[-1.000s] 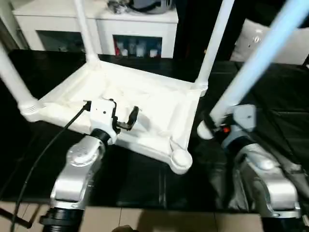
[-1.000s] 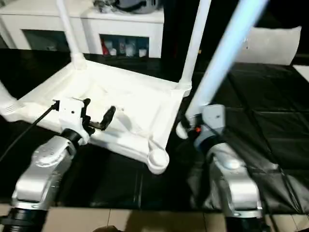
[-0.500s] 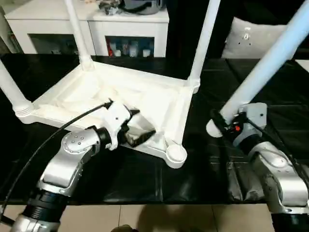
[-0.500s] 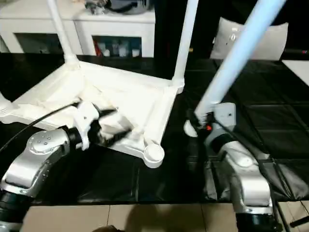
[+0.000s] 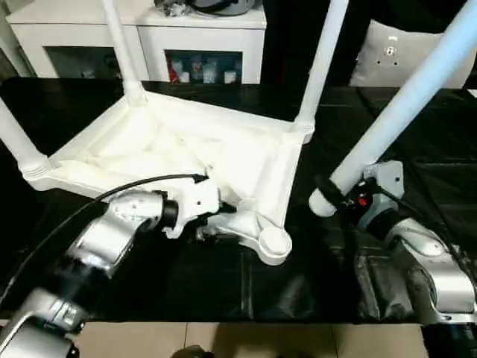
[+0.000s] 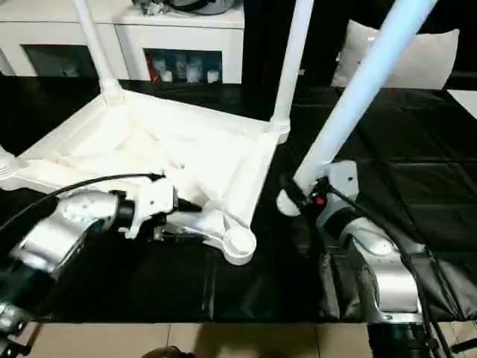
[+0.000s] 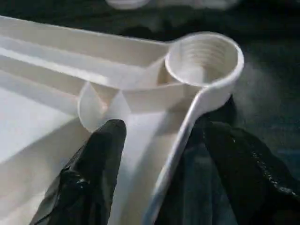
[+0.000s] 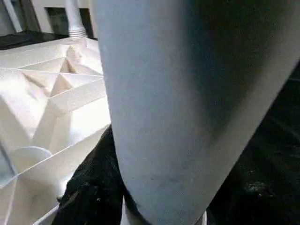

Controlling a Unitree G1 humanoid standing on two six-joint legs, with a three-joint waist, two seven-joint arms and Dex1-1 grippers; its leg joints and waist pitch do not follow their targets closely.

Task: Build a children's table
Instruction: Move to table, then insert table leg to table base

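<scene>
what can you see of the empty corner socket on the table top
The empty corner socket is a round white plastic cup with ridged, thread-like rings inside, moulded into the near corner of the upturned table top. Thin ribs run from it into the ribbed underside. No leg sits in it. The left gripper straddles the rim just beside it, one black finger inside the rim, the other outside. It rests over the black table cover.

One white table top [image 5: 186, 149], upside down on one black bench [image 5: 223, 291]. Four white legs: three standing in corner sockets [image 5: 119, 45] [image 5: 320, 67] [image 5: 15, 134], one held loose [image 5: 402, 104]. One empty socket [image 5: 274, 242]. Two grippers [image 5: 216, 224] [image 5: 335, 198].
</scene>
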